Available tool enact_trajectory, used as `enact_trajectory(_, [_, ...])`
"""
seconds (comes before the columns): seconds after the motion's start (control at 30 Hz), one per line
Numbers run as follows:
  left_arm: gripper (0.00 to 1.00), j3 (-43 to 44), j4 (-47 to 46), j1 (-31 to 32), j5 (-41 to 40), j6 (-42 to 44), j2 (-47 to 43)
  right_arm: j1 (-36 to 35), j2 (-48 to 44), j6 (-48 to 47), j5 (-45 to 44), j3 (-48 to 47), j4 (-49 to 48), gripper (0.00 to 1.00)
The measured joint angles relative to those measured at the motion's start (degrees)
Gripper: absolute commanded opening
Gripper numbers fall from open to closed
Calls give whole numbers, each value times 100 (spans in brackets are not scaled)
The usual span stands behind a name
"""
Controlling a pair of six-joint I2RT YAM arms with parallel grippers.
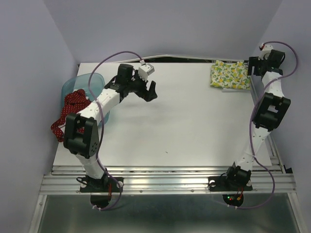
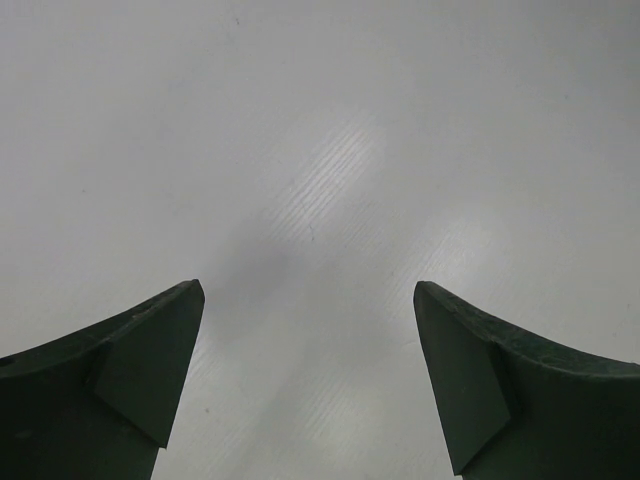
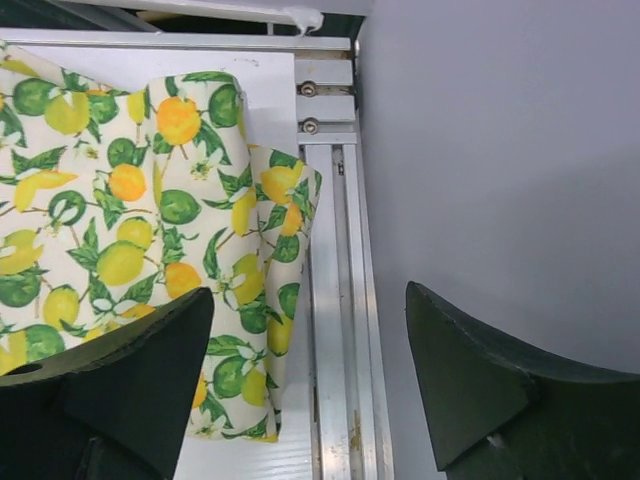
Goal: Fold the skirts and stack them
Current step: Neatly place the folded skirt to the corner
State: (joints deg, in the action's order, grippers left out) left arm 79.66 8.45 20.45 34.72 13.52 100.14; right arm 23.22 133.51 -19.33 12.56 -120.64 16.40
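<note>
So, table (image 1: 194, 121): bare across the middle of the top view; that is your room for the next fold.
Bin (image 1: 77, 83): left edge, with the red skirt (image 1: 73, 104) hanging over its rim, unfolded.
Lemon skirt (image 1: 231, 75): upper right corner, flat and folded; you can likely count it done.
Right gripper (image 3: 308, 300): jaws wide, holding nothing, at the lemon skirt's edge.
Left gripper (image 2: 308, 290): jaws wide, empty, over bare table.
Next move: send your left gripper to the red skirt, pinch one layer and draw it to the middle.

lemon skirt (image 1: 229, 75): folded, far-right corner | red skirt (image 1: 73, 102): seemingly crumpled, left edge
</note>
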Motion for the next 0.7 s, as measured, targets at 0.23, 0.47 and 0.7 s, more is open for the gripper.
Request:
enact_trajectory(0.23, [99, -227, -407, -262, -831, -385, -758, -129, -483, 398, 529, -131, 1038, 100])
enact_trajectory(0.47, [99, 621, 9, -520, -1810, -363, -892, -680, -2490, 949, 1307, 977, 1707, 100])
enact_trajectory(0.7, [99, -520, 256, -501, -2205, -212, -1187, -1513, -4763, 1582, 1840, 4065, 1388, 100])
